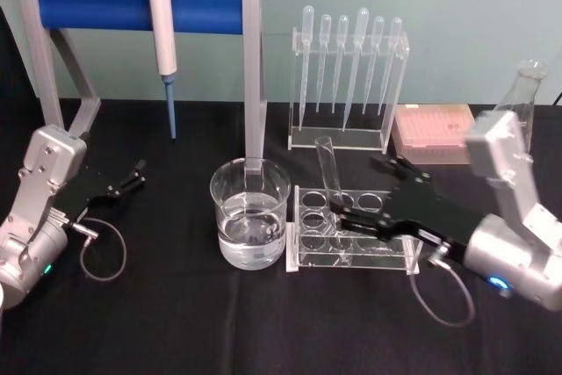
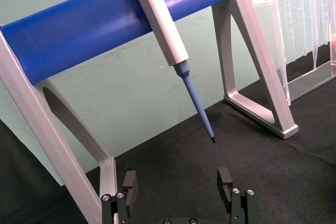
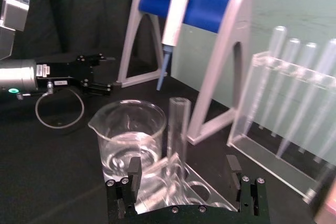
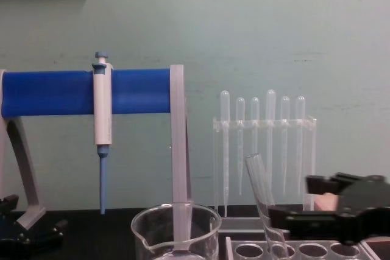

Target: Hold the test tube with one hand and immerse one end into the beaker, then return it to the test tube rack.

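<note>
**Asker:** What is your right hand doing?

**Me:** My right hand is reaching in from the right over the test tube rack. Its two black fingers are standing wide apart and gripping nothing. In my right wrist view the test tube is rising beyond the gap between them.

**Asker:** Where is the tube sitting?

**Me:** It is standing in a hole toward the rack's left end, with its open rim leaning toward my left. One of my fingers is lying just beside the tube's lower part, and I cannot tell whether it is touching the glass. The beaker is standing just left of the rack on the black surface and is holding clear liquid.

**Asker:** And your other hand?

**Me:** My left hand is idling at the left, well apart from the glassware. Its fingers are spread wide and empty, in front of the blue stand carrying the pipettor.

**Asker:** Is anything hard to make out?

**Me:** The rack and my finger are hiding the tube's rounded end, so I cannot tell whether there is liquid inside. The chest view is cutting off the beaker's base. A small white label is showing on my left hand, but its writing is too small to read.
</note>
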Controlling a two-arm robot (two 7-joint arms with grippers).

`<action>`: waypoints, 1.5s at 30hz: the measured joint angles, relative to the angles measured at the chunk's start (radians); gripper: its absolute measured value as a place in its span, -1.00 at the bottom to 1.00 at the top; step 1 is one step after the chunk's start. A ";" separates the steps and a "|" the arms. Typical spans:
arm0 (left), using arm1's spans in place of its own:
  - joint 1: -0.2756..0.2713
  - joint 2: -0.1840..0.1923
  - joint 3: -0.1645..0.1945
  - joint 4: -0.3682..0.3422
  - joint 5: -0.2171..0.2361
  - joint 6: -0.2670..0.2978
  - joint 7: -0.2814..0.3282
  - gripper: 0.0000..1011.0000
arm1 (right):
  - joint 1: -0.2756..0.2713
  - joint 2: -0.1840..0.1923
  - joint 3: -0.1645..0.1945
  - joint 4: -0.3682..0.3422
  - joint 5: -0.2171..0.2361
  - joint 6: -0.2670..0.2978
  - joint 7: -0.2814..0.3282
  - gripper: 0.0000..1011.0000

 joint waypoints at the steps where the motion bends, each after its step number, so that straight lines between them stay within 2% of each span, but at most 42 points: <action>1: 0.000 0.000 0.000 0.000 0.000 0.000 0.000 0.98 | 0.012 -0.010 -0.007 0.008 -0.005 0.006 0.004 0.98; 7: 0.000 0.000 0.000 0.000 0.000 0.000 0.000 0.98 | 0.094 -0.078 -0.050 0.075 -0.045 0.051 0.038 0.98; 11: 0.000 0.000 0.000 0.000 0.000 0.000 0.000 0.98 | 0.120 -0.097 -0.061 0.098 -0.068 0.061 0.050 0.98; 15: 0.000 0.000 0.000 0.000 0.000 0.000 0.000 0.98 | 0.137 -0.107 -0.064 0.111 -0.085 0.073 0.062 0.87; 19: 0.000 0.000 0.000 0.000 0.000 0.000 0.000 0.98 | 0.148 -0.117 -0.064 0.120 -0.095 0.091 0.070 0.62; 24: 0.000 0.000 0.000 0.000 0.000 0.000 0.000 0.98 | 0.151 -0.131 -0.060 0.126 -0.099 0.106 0.078 0.37; 26: 0.000 0.000 0.000 0.000 0.000 0.000 0.000 0.98 | 0.149 -0.136 -0.056 0.127 -0.099 0.111 0.080 0.18; 31: 0.000 0.000 0.000 0.000 0.000 0.000 0.000 0.98 | 0.137 -0.144 -0.046 0.127 -0.099 0.114 0.080 -0.11; 38: 0.000 0.000 0.000 0.000 0.000 0.000 0.000 0.98 | 0.111 -0.149 -0.019 0.109 -0.090 0.114 0.067 -0.53; 45: 0.000 0.000 0.000 0.000 0.000 0.000 0.000 0.98 | 0.077 -0.149 0.023 0.057 -0.057 0.108 0.049 -0.55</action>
